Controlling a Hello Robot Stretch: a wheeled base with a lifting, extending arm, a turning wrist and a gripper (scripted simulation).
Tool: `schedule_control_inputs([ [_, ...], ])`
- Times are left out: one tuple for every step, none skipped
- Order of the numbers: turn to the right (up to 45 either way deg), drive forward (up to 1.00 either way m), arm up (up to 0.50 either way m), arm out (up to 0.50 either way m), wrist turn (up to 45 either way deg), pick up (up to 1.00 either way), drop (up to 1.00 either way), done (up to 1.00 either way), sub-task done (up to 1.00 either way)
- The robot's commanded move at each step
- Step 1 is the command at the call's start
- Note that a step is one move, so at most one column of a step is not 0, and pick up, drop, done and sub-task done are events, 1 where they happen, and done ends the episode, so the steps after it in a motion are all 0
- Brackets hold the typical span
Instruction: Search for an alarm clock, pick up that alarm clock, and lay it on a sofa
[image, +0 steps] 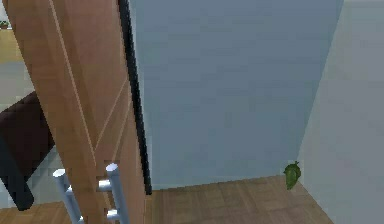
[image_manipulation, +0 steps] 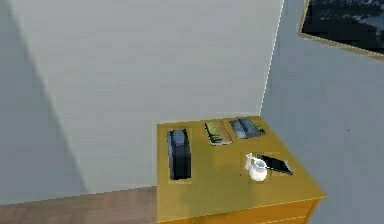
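Task stage is judged early: the search is in hand, and neither pickup nor placing is evidenced. In the arm side view, a yellow dresser is noted at lower right, carrying several small things. A small white rounded thing near the dresser's right edge, just beside a flat dark slab, is taken as the likely alarm clock; identity cannot be confirmed. The pincer's state, and whether anything is held, cannot be told. A sofa is yet to be found. In the forward view, a wooden door is recorded at left.
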Motion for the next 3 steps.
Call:
schedule_control_inputs([
  [0.0,0.00,0.00,0.34,0.0,0.00,0.00,0.00,0.00],
  [0.0,0.00,0.00,0.00,45.0,0.00,0.00,0.00,0.00],
  [0.0,0.00,0.00,0.00,45.0,0.00,0.00,0.00,0.00],
])
